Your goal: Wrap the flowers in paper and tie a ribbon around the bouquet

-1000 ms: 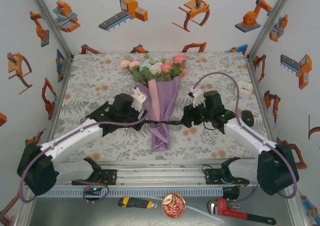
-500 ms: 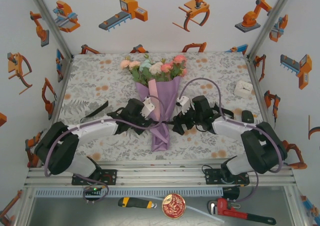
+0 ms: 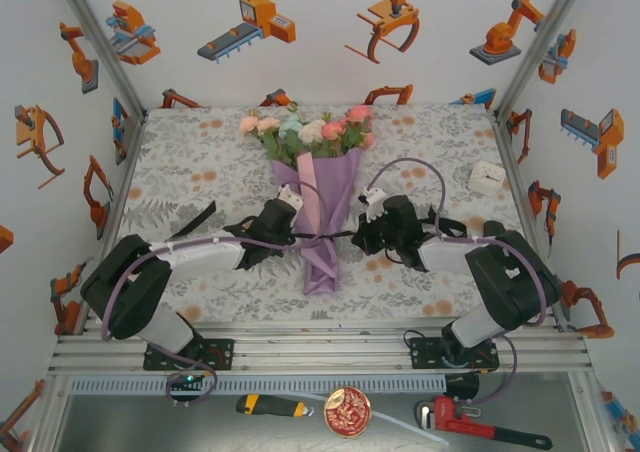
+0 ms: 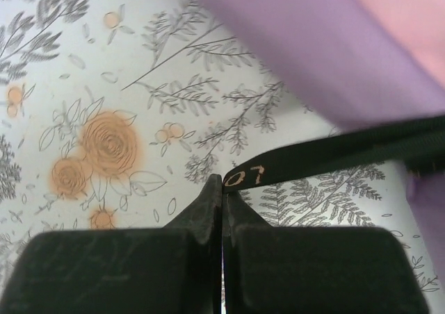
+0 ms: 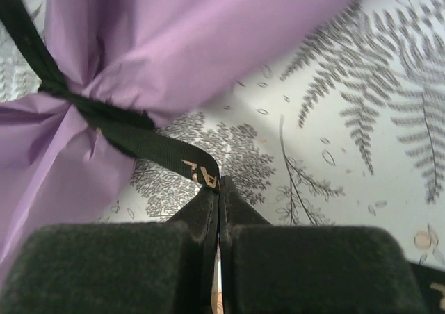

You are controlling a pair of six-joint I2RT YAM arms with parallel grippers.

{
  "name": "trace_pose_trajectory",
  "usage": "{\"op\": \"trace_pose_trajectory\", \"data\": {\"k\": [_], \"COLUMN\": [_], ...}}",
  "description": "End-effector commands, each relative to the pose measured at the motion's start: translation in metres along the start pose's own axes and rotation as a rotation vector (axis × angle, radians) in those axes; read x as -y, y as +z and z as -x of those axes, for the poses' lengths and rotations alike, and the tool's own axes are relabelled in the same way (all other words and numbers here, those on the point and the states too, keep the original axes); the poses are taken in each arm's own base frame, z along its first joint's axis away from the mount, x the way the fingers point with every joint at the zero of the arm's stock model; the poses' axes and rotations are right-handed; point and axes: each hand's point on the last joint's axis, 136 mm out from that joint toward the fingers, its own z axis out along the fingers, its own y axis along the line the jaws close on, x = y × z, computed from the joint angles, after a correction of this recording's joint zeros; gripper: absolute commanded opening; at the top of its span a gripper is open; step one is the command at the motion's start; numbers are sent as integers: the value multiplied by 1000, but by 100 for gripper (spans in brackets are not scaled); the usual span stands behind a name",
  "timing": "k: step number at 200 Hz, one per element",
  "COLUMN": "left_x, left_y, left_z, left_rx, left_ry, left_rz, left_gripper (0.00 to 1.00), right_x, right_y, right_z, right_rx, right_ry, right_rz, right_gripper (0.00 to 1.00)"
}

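Wrapped purple paper cone bouquet (image 3: pixel 335 177) centre of grey floral tabletop (image 3: pixel 200 162); thin black fabric ribbon (image 5: pixel 139 139) cinched round it, left tool (image 4: pixel 222 183) at 9, right tool (image 5: pixel 220 187) at 3 o'clock, each clamped on an end; knot looks unfinished

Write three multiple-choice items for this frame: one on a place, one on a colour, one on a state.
1. Where does the ribbon circle the bouquet?
A) at the blooms
B) at the pinched lower part of the paper
C) nowhere

2. The ribbon's colour?
A) red
B) black
C) white

3. The left gripper is:
A) wide open
B) shut on a stem
C) shut on the ribbon

B: the paper is cinched there.
B: black in both wrist views.
C: its closed jaws pinch the end.
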Motion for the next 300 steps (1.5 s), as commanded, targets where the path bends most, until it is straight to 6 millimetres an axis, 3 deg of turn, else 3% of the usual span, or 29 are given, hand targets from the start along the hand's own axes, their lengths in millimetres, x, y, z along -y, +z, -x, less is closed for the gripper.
{"op": "trace_pose_trajectory", "data": {"k": [1,22,38,58,83,101,116,139,144,164,186,210,236,262,300], "left_x": [-49,-64,-76,-85,-56,-27,-8,13,12,-10,-33,-69,-103,-99,-91], "left_y": [-7,-11,-18,-27,-44,-65,-79,-70,-65,-53,-69,-89,-100,-98,-87], "left_z": [-12,-28,-38,-41,-6,27,46,54,53,47,52,47,19,-6,-34], "left_rx": [15,13,20,29,131,225,261,202,178,144,188,162,79,23,-33], "left_ry": [-231,-367,-437,-504,-489,-453,-371,-244,-235,-236,-225,-282,-451,-569,-592], "left_rz": [128,69,65,52,-170,-360,-419,-406,-385,-229,-136,-25,74,31,19], "left_gripper": [0,0,0,0,0,0,4,16,20,42,58,68,71,73,73], "right_x": [58,98,105,105,74,37,3,-24,-23,5,33,58,69,72,38], "right_y": [-22,-51,-66,-79,-67,-54,-48,-36,-35,-41,-64,-92,-107,-105,-70], "right_z": [-5,-39,-50,-45,-19,4,26,50,52,52,47,34,22,12,15], "right_rx": [88,-5,4,66,79,73,77,73,75,77,56,-5,-92,-268,-377], "right_ry": [314,451,480,495,462,444,416,352,345,299,220,212,154,-48,-244], "right_rz": [-291,-562,-626,-634,-439,-225,-65,25,20,-155,-322,-420,-445,-434,-144], "right_gripper": [0,0,0,0,0,0,0,0,6,37,60,66,73,72,73]}}
